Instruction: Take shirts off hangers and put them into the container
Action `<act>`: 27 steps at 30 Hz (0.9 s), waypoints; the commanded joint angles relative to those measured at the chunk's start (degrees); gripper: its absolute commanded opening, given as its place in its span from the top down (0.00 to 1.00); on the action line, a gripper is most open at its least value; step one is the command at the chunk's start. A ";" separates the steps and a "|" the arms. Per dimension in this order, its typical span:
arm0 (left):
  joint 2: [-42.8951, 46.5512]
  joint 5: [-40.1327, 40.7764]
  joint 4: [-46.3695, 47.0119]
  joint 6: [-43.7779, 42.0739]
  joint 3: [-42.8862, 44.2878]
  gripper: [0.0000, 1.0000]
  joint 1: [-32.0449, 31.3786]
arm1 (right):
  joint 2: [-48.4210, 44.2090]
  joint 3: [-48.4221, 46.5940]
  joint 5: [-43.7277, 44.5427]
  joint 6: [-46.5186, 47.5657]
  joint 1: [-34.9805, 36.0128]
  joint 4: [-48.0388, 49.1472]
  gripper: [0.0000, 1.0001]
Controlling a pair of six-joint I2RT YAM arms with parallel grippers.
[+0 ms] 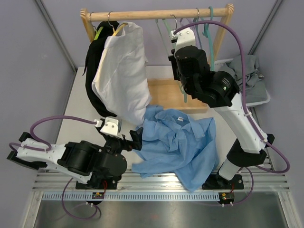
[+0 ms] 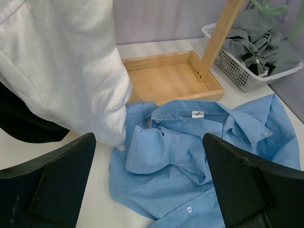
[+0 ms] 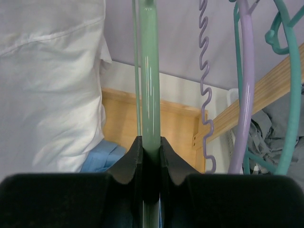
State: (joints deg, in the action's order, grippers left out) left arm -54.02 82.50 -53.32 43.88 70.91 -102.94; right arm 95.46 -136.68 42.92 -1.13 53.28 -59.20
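Observation:
A light blue shirt (image 1: 180,142) (image 2: 190,156) lies crumpled on the table, off its hanger. My left gripper (image 1: 130,140) (image 2: 149,137) is open, high over the shirt's left edge, with cloth showing between the fingers. My right gripper (image 1: 173,34) (image 3: 151,147) is up at the rail, shut on the bare mint green hanger (image 3: 150,71). A white shirt (image 1: 121,71) hangs on a yellow hanger (image 1: 119,26), and a black shirt (image 1: 92,61) hangs behind it. Grey cloth (image 1: 247,71) fills the white basket (image 1: 260,99) at the right.
The wooden rail (image 1: 142,14) spans the back, and its tray-like base (image 1: 164,92) sits behind the blue shirt. Bare lilac (image 3: 247,85) and teal (image 3: 294,95) hangers hang right of the mint one. The rack's slanted post (image 2: 218,40) stands between base and basket.

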 commanded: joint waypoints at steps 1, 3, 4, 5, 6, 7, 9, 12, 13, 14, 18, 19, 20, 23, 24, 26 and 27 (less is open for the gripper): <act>-0.47 0.82 -1.43 7.18 2.04 0.01 -0.95 | 2.88 -3.94 0.42 2.18 -2.99 6.03 1.00; -0.39 0.82 -2.14 7.97 1.95 0.01 -1.39 | 3.59 -4.20 -0.20 2.18 -3.97 6.46 1.00; -0.21 0.73 -2.14 8.24 1.60 0.01 -1.48 | 4.29 -4.99 -0.38 2.35 -4.93 6.64 1.00; 0.14 0.65 -2.14 8.33 1.51 0.01 -1.57 | 4.73 -5.69 -0.73 2.44 -5.55 6.81 1.00; 0.23 0.65 -2.14 8.50 1.33 0.01 -1.74 | 5.08 -6.48 -0.82 2.62 -5.99 6.99 1.00; 0.40 0.56 -2.05 8.50 1.07 0.01 -1.74 | 5.87 -7.71 -0.64 2.97 -6.95 7.34 1.00; 0.93 0.56 -1.96 8.68 0.80 0.01 -1.92 | 6.75 -8.86 -0.82 3.59 -7.92 8.13 1.00; 1.55 0.38 -1.87 8.94 0.36 0.01 -2.18 | 8.51 -11.15 -2.04 3.94 -10.20 8.66 1.00; 1.64 0.29 -1.79 8.94 0.28 0.01 -2.27 | 9.38 -11.93 -2.57 3.94 -10.73 8.84 1.00; 1.72 0.21 -1.61 8.94 0.10 0.01 -2.27 | 9.83 -12.29 -3.79 3.94 -11.78 9.19 1.00; 1.81 0.12 -1.52 9.03 0.19 0.01 -2.44 | 12.46 -13.78 -7.75 2.63 -14.42 8.67 1.00; 1.73 0.03 -1.52 9.12 0.19 0.01 -2.45 | 13.17 -13.53 -8.72 2.10 -14.95 8.40 1.00; 1.72 0.03 -1.35 9.12 0.10 0.01 -2.45 | 13.61 -13.26 -10.29 1.48 -15.39 8.05 1.00; 1.55 -0.14 -0.73 8.68 0.19 0.01 -2.45 | 14.75 -11.68 -12.93 -0.44 -16.62 8.05 1.00; 1.37 -0.15 -0.82 8.68 0.28 0.01 -2.45 | 15.19 -11.24 -13.82 -0.80 -16.80 7.96 1.00; 1.46 -0.06 -0.82 8.68 0.19 0.01 -2.44 | 15.63 -11.15 -15.92 -1.95 -16.80 7.17 1.00; 1.37 0.03 -0.73 8.77 0.19 0.01 -2.45 | 15.63 -10.98 -16.46 -2.39 -16.80 6.73 1.00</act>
State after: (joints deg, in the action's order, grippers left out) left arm -52.86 81.43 -56.90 49.87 70.89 -105.01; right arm 110.83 -147.44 31.05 -1.21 36.67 -54.76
